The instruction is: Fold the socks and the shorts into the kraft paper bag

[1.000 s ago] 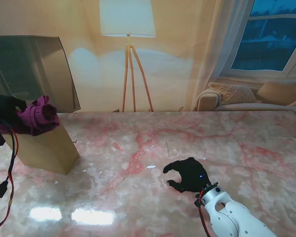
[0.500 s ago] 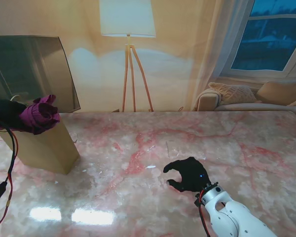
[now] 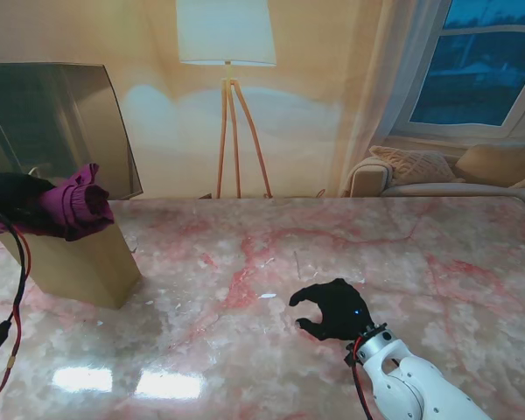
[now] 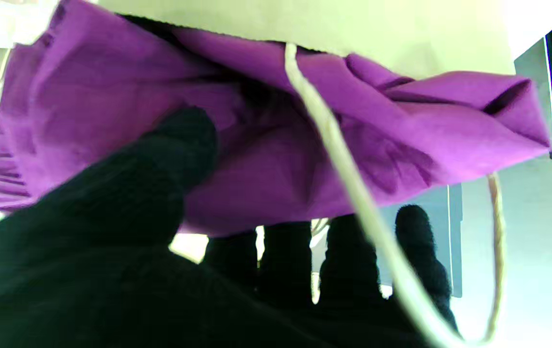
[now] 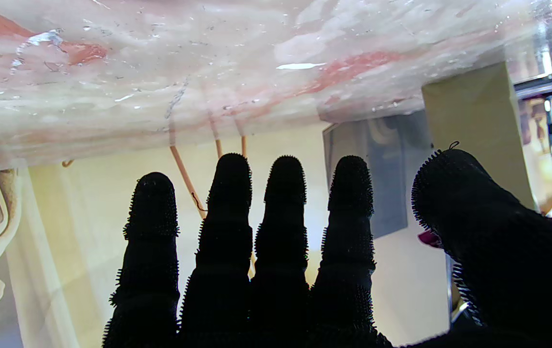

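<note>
While the right hand (image 3: 332,310) hovers empty and part open above the tabletop (image 3: 332,245), the left hand (image 3: 13,194), grasping the purple shorts (image 3: 70,206), has edged rightward over the kraft paper bag (image 3: 79,258), nearing release.

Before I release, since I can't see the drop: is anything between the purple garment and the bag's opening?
The bag's cord handle drapes across the purple garment held by the left hand at the bag.

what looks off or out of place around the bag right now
Nothing is spilled or damaged. The kraft paper bag stands upright, and its cord handle is draped across the purple shorts the left hand holds at the bag's mouth. It might snag.
</note>
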Available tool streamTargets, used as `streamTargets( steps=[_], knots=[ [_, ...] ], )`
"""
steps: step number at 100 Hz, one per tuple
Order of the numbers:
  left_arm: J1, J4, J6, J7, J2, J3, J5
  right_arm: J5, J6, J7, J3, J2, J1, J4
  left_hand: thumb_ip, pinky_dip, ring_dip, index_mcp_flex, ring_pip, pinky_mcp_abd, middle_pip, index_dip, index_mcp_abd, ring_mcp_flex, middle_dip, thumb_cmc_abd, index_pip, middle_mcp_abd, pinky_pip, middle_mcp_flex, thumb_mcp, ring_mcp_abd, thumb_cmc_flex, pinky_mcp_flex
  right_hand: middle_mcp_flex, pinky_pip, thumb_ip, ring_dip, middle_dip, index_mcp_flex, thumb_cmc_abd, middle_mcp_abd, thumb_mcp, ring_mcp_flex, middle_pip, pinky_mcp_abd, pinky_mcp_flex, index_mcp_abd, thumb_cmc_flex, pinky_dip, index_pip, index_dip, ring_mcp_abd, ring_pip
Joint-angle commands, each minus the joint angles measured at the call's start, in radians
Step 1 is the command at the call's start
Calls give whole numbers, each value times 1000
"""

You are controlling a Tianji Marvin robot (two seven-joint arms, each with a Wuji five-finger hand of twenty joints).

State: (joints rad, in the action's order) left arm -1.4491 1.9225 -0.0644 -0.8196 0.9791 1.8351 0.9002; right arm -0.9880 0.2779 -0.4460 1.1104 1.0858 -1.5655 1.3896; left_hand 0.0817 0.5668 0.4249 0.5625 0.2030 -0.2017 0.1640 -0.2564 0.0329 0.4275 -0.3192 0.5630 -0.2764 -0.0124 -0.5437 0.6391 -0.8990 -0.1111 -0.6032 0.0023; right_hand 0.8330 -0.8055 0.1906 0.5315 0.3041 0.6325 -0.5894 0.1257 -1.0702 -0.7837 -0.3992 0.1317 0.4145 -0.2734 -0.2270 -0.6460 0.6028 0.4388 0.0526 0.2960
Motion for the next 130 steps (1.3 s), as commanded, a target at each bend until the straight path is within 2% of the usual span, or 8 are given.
streamTargets(
  steps=[1,48,76,90,116,121,124,130],
  knots=[
    [-5,10,1,14,-12,3,3,-1,4,0,-3,5,-5,0,-37,-10,-9,5,-26,-4,-26,-8,3,-33,18,25,-4,37,24,-42,-15,3,-7,-20,-21,-7,-46,17,6,-30,18,-17,22,10,2,13,-16,-9,26,-32,-19,0,-6,-7],
    [-17,19,16,-15,-21,39,-30,5,4,5,-8,6,-1,1,95,0,-16,-40,-40,6,-46,10,-38,-73,25,196,65,44,73,-92,42,-5,158,-42,-23,-6,-47,16,7,-28,21,-16,23,12,3,13,-17,-10,26,-33,-19,1,-6,-8],
    [-18,-2,-6,8,-21,31,-90,8,4,6,-14,7,3,-2,117,1,-14,-57,-44,12,-51,6,-17,-100,25,204,66,68,94,-116,3,-17,247,-63,-23,-5,-47,16,7,-19,21,-18,24,13,3,13,-18,-10,26,-33,-16,3,-7,-8],
    [-22,-7,-43,57,-13,19,-142,13,5,7,-16,8,6,-5,121,-7,-11,-33,-55,6,-57,-12,-27,-146,21,133,52,88,146,-146,96,-34,287,-86,-22,-6,-47,16,6,-21,22,-17,24,13,3,14,-17,-11,26,-34,-17,3,-6,-8],
    [-17,-24,5,112,-5,-2,-140,23,8,6,-20,10,9,-11,84,45,0,139,-52,10,-48,-163,161,-142,9,77,-177,81,193,-108,164,-33,166,-87,-22,-6,-48,16,7,-28,24,-17,25,13,3,14,-18,-12,27,-34,-20,2,-7,-8],
    [-17,-24,13,117,-4,-5,-126,23,9,5,-21,11,10,-12,73,53,3,195,-48,16,-42,-188,193,-139,6,66,-254,74,189,-96,139,-30,114,-84,-22,-6,-48,16,7,-28,25,-17,26,13,3,13,-18,-11,27,-34,-19,2,-6,-8],
    [-19,-24,16,123,-2,-7,-116,24,9,4,-22,11,10,-13,127,57,8,224,-41,18,-36,-171,235,-135,2,73,-325,70,179,-85,212,-27,23,-81,-22,-6,-48,16,7,-30,26,-17,26,14,3,13,-18,-9,28,-34,-20,2,-5,-8],
    [-24,-26,22,169,6,-9,-97,26,11,4,-22,11,10,-15,107,62,18,258,-24,19,-21,-106,290,-116,-6,52,-479,60,153,-55,316,-24,-88,-71,-23,-6,-48,16,7,-30,29,-19,26,14,3,14,-19,-10,29,-34,-20,2,-6,-8]
  ],
)
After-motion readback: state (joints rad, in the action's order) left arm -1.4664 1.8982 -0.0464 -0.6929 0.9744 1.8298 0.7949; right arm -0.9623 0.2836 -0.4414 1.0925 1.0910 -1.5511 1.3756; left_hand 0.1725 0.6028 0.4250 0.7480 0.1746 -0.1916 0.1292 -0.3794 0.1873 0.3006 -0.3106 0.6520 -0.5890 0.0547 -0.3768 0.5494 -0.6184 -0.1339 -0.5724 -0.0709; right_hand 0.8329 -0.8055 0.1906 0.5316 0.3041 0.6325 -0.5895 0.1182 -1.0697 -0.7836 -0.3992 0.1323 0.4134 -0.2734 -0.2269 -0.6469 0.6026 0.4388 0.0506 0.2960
